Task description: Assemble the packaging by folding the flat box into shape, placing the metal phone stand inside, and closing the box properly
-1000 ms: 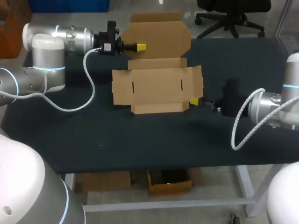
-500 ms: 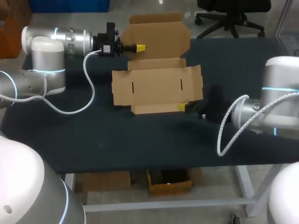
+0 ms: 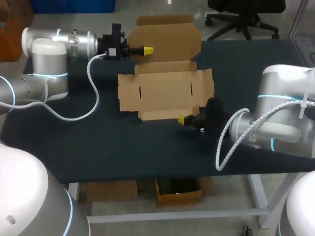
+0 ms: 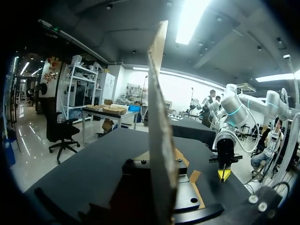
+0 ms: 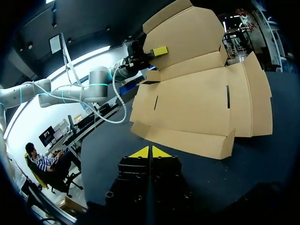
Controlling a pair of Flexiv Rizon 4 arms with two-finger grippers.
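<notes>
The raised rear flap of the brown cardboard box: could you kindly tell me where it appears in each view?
Head view: the raised rear flap stands at the brown cardboard box's far edge, pinched by the left gripper.
Left wrist view: seen edge-on, between this gripper's fingers.
Right wrist view: at the box's far side, ahead of the right gripper.
Shared landmark: the right gripper's yellow tips, visible in all three.

A dark, matte-topped table [image 3: 147, 152] stands on pale metal legs [image 3: 260, 199].

A dark table [image 3: 147, 147] carries the flat cardboard box [image 3: 165, 91], its rear flap raised upright
</notes>
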